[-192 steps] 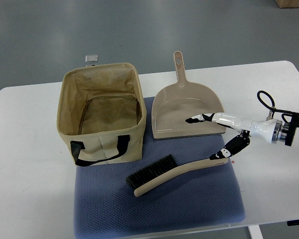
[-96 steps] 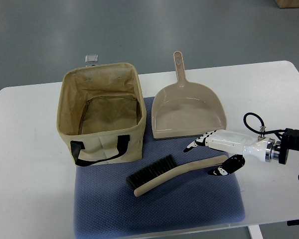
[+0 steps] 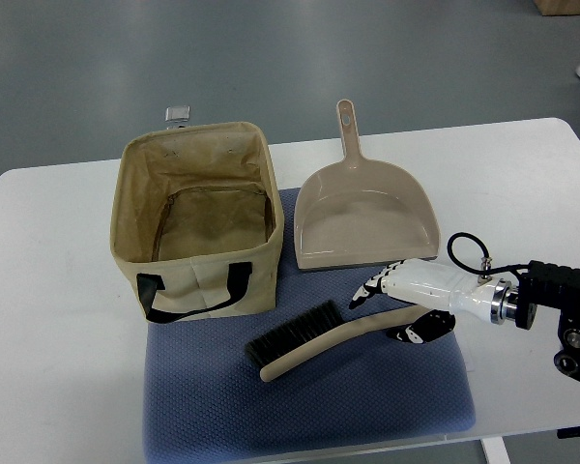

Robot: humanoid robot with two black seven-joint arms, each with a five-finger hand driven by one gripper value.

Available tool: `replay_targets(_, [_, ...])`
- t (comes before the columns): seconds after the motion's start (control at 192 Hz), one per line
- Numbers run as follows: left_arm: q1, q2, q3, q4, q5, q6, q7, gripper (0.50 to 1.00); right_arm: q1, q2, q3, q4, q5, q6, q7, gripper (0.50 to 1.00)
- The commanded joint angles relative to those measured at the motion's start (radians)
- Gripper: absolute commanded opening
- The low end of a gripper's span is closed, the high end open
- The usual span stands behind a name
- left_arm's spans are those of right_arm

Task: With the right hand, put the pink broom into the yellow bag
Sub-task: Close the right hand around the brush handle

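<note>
The hand broom (image 3: 319, 340) lies flat on the blue mat (image 3: 309, 406), its dark bristles toward the bag and its beige handle running right and slightly away from the robot. The right hand (image 3: 398, 307) straddles the handle's far end: white fingers (image 3: 375, 285) reach over its upper side, the thumb sits below it, and they remain spread rather than clamped, so the handle is bracketed, not gripped. The dustpan (image 3: 362, 215) rests just beyond the hand, handle pointing away. The tan fabric bag (image 3: 199, 217) stands upright and open at the mat's left corner, black straps hanging on its near face. All of it sits on the white table (image 3: 48, 319).
</note>
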Motion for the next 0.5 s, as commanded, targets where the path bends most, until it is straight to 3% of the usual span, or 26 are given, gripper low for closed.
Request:
replay_targets(0.0, [0.000, 0.000, 0.000, 0.000, 0.000, 0.000, 0.000, 1.000, -0.002, 0.007, -0.004, -0.001, -0.017, -0.011, -0.006, 0.697])
replay_targets(0.495, [0.000, 0.000, 0.000, 0.000, 0.000, 0.000, 0.000, 1.000, -0.008, 0.040, -0.036, -0.022, -0.069, -0.057, -0.028, 0.674])
